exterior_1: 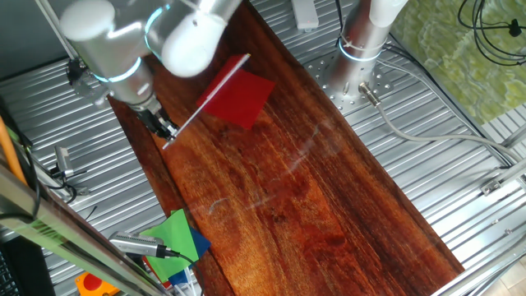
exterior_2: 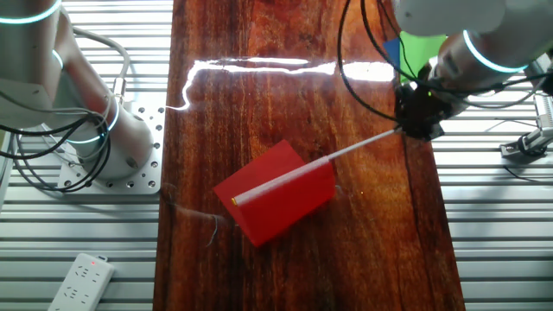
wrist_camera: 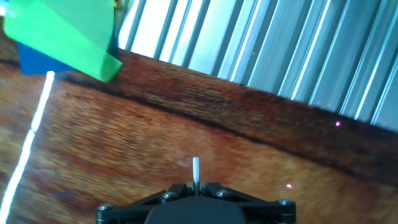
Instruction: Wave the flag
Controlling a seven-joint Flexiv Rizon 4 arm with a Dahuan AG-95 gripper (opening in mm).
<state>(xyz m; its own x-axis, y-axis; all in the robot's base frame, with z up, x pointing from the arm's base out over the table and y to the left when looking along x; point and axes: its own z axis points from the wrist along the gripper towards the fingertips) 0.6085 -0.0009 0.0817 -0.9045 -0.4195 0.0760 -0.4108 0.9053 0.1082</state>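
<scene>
The flag (exterior_1: 243,100) is a flat red rectangle on a long thin white stick, held over the dark wooden board (exterior_1: 329,214). In the other fixed view the flag (exterior_2: 278,192) hangs low over the board with its stick running up right. My gripper (exterior_1: 164,130) is shut on the stick's lower end near the board's left edge; it also shows in the other fixed view (exterior_2: 418,121). In the hand view the jaws are closed around the white stick end (wrist_camera: 196,169), which pokes out between them at my gripper (wrist_camera: 196,185).
Green paper (exterior_1: 174,238) and blue paper lie at the board's near left corner, beside pens; they also show in the hand view (wrist_camera: 62,34). A second robot base (exterior_1: 362,49) stands right of the board. Ribbed metal table (exterior_1: 444,189) surrounds the board. A power strip (exterior_2: 79,281) lies nearby.
</scene>
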